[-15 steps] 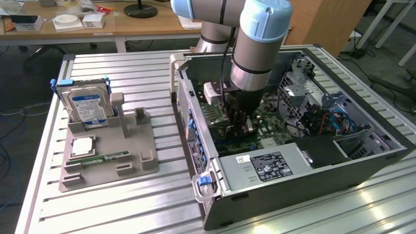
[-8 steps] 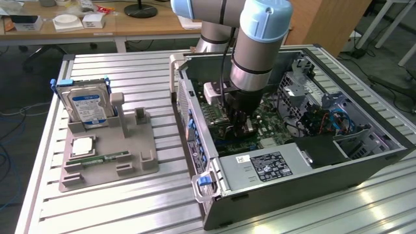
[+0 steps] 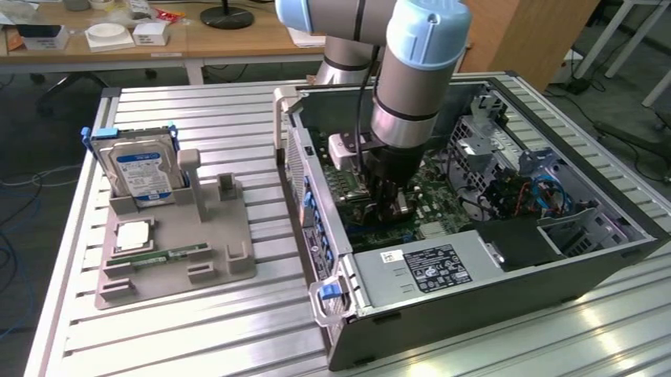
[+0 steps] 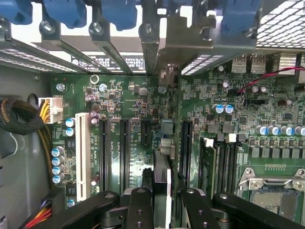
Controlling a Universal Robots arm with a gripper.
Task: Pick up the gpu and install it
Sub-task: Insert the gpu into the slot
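Observation:
The gpu [image 4: 162,174] shows edge-on in the wrist view as a thin dark card running between the fingers. It stands upright over the black expansion slots [image 4: 125,152] of the green motherboard [image 4: 143,95], and its metal bracket end [image 4: 190,52] reaches the case's rear slot openings. My gripper [image 4: 164,210] is shut on the gpu, with one black finger [image 4: 138,210] on each side of it. In the exterior view the gripper [image 3: 383,200] is lowered deep inside the open PC case [image 3: 472,290], and its body hides most of the card there.
Blue slot latches [image 4: 119,12] line the case's rear wall. A white slot [image 4: 82,155], cable bundles [image 4: 19,119], RAM slots [image 4: 207,162] and the CPU socket [image 4: 271,195] surround the card. Outside the case, a grey holder [image 3: 173,267] carries a hard drive [image 3: 141,169] and a RAM stick [image 3: 157,255].

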